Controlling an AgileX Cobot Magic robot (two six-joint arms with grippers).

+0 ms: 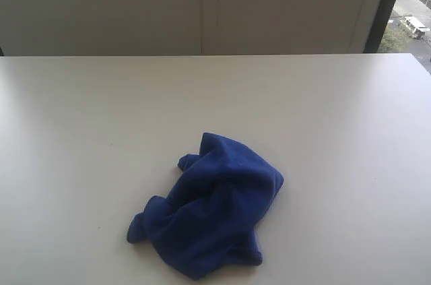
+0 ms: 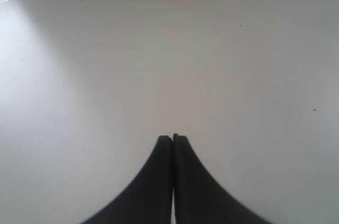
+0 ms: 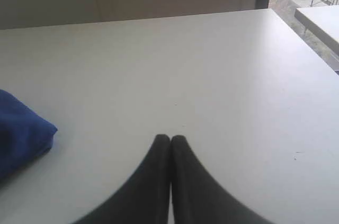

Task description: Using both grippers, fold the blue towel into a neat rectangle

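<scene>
- So, you are at the very start: the blue towel (image 1: pixel 209 207) lies in a crumpled heap on the white table (image 1: pixel 74 116), with no flat edge or clean corner showing, and nothing has been folded yet.
- Your left gripper (image 2: pixel 172 138) has its fingers pressed together with nothing between them. Only bare tabletop lies ahead of those tips, and the towel is nowhere in the left wrist view.
- Your right gripper (image 3: pixel 170 137) is the same, fingers together and empty. From this wrist you see one blue corner of the towel (image 3: pixel 21 128) resting on the table off to the side of the fingertips and well apart from them, not in line with them.
- Neither gripper appears in the exterior view, so I judge both arms to be drawn back from the cloth.
- The step in hand, as I read it, is the approach, and before any fold the heap has to be spread out.
- The next move calls for you to part the fingers of both grippers, then bring each down over a separate outer bit of the towel. The two small tails sticking out on the left arm's side of the heap look like the easiest places to pinch.
- Take the fabric at two points that are well apart, so that a pull opens the cloth rather than bunching it.
- Keep the fingertips low enough to catch the soft pile, but do not scrape them along the table.
</scene>
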